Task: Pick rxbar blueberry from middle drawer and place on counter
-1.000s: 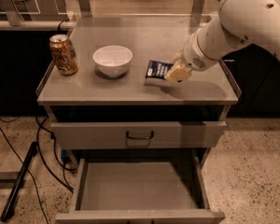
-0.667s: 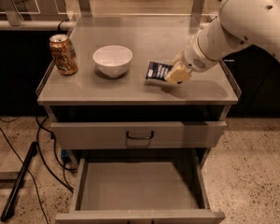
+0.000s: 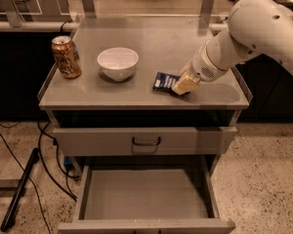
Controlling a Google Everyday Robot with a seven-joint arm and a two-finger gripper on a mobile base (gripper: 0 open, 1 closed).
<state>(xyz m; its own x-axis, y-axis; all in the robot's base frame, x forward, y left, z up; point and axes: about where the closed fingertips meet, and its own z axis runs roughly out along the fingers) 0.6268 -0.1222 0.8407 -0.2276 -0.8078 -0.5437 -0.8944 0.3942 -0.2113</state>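
The rxbar blueberry (image 3: pixel 164 80), a small navy-blue wrapper with white print, is at the counter (image 3: pixel 151 38) surface, right of the white bowl. My gripper (image 3: pixel 184 86) comes in from the right on the white arm and is shut on the bar's right end, hiding that end. The middle drawer (image 3: pixel 144 196) is pulled out below and shows a bare grey floor.
A white bowl (image 3: pixel 117 63) stands mid-counter and a gold-brown can (image 3: pixel 66 56) near the left lip. A shut drawer front with a black handle (image 3: pixel 146 141) sits above the open drawer. Black cables (image 3: pixel 19 189) lie on the floor at left.
My gripper and the bar have come down slightly toward the counter surface. Nothing else has moved.
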